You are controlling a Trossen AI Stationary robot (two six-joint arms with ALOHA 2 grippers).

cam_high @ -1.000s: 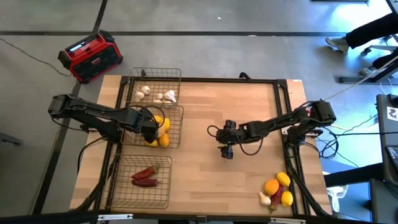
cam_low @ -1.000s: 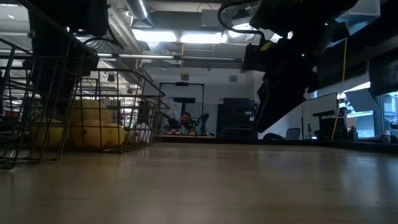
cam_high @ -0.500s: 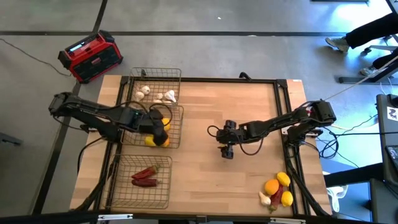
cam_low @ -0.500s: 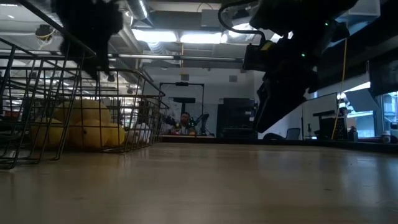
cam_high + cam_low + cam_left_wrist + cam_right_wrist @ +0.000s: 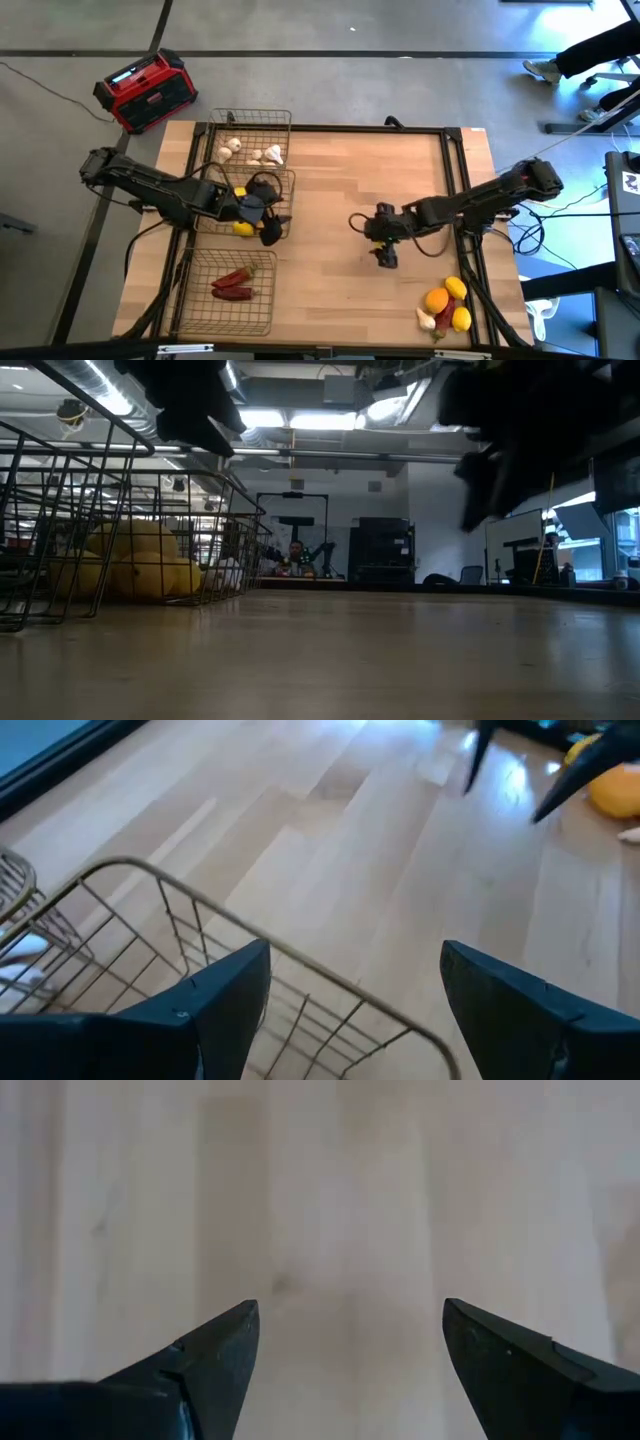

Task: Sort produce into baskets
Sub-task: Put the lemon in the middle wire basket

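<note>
On the table's (image 5: 330, 290) left side three baskets stood in a column: the far basket (image 5: 252, 122) held garlic (image 5: 232, 147), the middle basket (image 5: 285, 190) held lemons (image 5: 243, 228), and the near basket (image 5: 262, 310) held chilies (image 5: 232, 284). The left tool (image 5: 271, 232) hung over the middle basket's inner edge, its fingers (image 5: 215, 995) apart and empty, with the wire rim showing between them in the left wrist view. Farther right, over bare wood near the table's middle, the right tool (image 5: 385, 256) pointed down, its fingers (image 5: 215, 1350) also spread with nothing between them. At the near right corner lay the unsorted pile (image 5: 446, 304): an orange (image 5: 436, 300), two lemons, a garlic bulb and what looked like a chili, all touching. The step in hand appeared to be a fresh pick from that pile, best taken by the right arm, which was nearer. To do it well, the tool should come down on an outer piece such as the top lemon (image 5: 455, 288), straddling its middle, so the neighbours are not nudged off the table edge just beside them. The left arm should stay clear of the basket wire when moving sideways.
</note>
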